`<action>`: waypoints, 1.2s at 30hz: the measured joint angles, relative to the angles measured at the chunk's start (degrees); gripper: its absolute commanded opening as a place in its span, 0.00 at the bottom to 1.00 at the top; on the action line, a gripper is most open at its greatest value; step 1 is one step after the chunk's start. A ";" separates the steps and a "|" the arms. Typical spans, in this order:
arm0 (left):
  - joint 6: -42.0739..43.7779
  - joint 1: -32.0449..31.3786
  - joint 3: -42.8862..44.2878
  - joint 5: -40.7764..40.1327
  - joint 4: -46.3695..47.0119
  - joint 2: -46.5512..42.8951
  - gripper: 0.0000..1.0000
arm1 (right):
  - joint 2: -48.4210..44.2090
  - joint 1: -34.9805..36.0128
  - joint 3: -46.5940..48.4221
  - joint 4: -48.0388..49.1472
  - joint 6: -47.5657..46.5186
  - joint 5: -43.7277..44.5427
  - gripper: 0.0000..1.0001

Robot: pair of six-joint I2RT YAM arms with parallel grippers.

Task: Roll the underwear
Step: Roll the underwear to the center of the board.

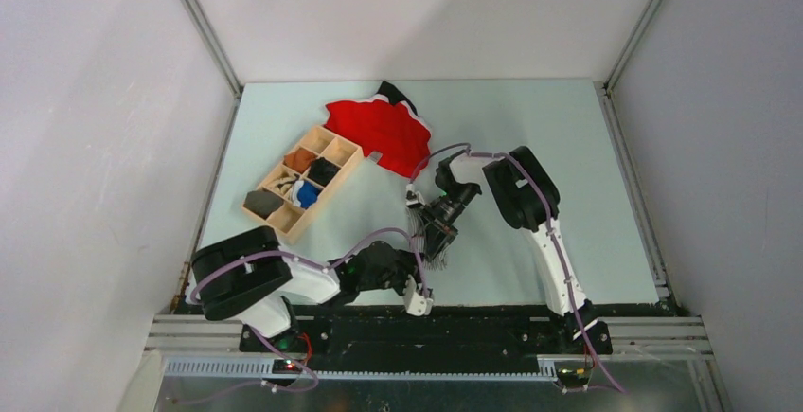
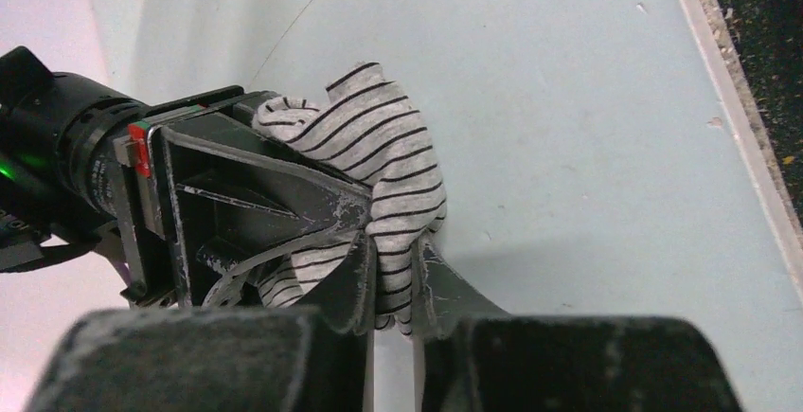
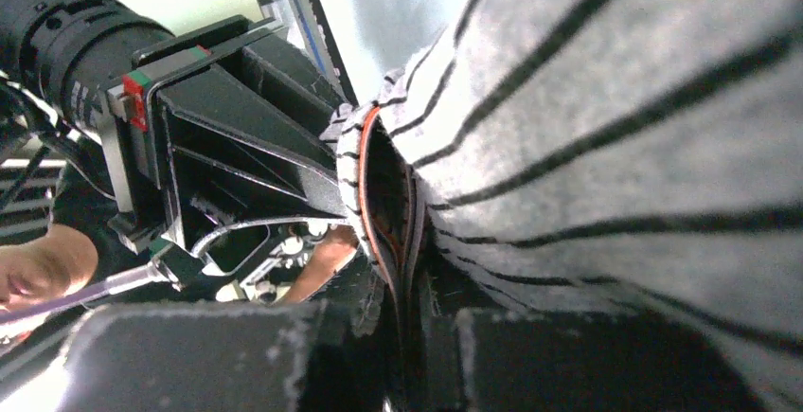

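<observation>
The underwear [image 1: 432, 243] is a small grey, black-striped bunch hanging between both grippers near the table's front middle. My left gripper [image 1: 421, 275] comes in from the left. In the left wrist view it [image 2: 396, 284] is shut on a fold of the underwear [image 2: 388, 147]. My right gripper [image 1: 437, 232] reaches down from the right. In the right wrist view it [image 3: 407, 289] is shut on the underwear's [image 3: 615, 99] orange-lined edge. The two grippers sit close together, almost touching. Most of the cloth is crumpled, so its shape is hidden.
A wooden divided box [image 1: 303, 180] with small items stands at the left. A red garment [image 1: 379, 133] with dark trim lies behind it, toward the back. The table's front rail [image 1: 492, 310] runs just below the left gripper.
</observation>
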 measured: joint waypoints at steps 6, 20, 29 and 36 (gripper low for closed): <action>1.16 0.28 6.16 0.13 -10.54 0.09 0.00 | -5.35 -0.98 -4.87 4.72 6.56 -0.79 0.95; -1.84 11.19 31.28 25.20 -50.23 6.49 0.00 | -76.63 -20.79 -40.04 45.13 11.76 27.19 0.98; -1.22 17.03 46.27 42.16 -70.44 17.66 0.00 | -98.71 7.23 -66.82 53.51 -6.95 33.66 0.69; -1.38 19.17 48.28 48.63 -75.91 20.50 0.00 | -88.08 21.88 -73.13 64.04 -12.37 46.05 0.67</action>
